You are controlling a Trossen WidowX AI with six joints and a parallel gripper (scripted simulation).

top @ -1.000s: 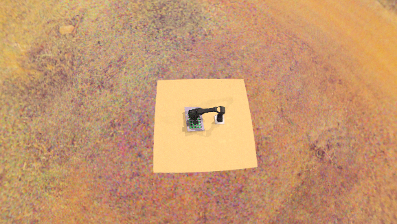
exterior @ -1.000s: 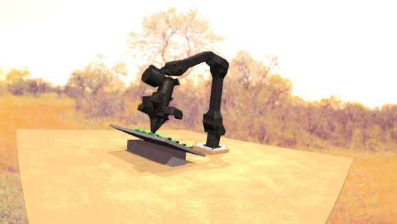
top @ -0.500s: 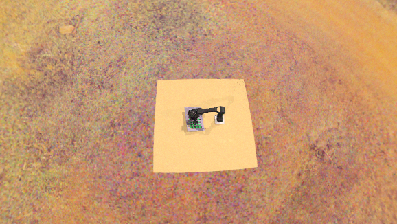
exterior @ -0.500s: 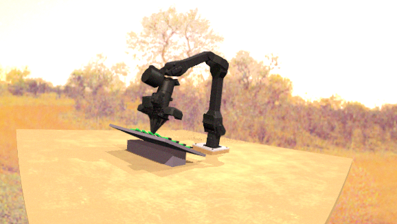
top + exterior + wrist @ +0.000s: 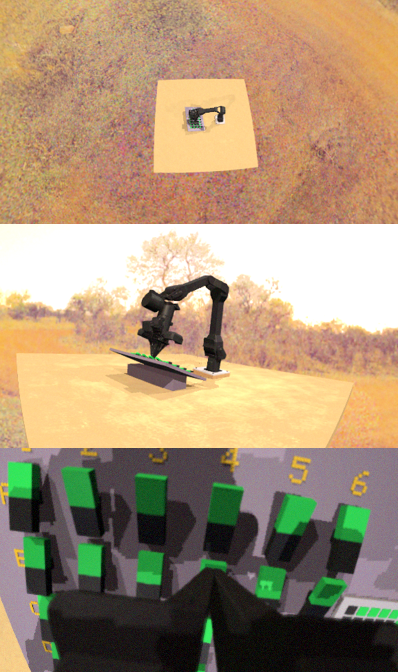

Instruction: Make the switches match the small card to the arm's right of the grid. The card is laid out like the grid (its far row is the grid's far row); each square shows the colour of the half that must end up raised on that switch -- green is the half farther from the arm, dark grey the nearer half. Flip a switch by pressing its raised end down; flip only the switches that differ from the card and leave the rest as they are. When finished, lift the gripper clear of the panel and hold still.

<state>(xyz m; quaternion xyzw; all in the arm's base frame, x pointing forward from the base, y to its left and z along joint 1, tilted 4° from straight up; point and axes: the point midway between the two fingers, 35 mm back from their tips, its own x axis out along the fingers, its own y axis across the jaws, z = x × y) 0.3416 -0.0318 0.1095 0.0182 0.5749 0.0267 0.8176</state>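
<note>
My claw [image 5: 214, 573] is pinched fully shut on nothing, making one blunt tip for pressing, and fills the wrist view's lower half. Its tip meets the column-4 switch [image 5: 214, 566] at centre frame. The card [image 5: 372, 612] peeks in lower right; the far row [image 5: 150, 495] lines the top.
</note>
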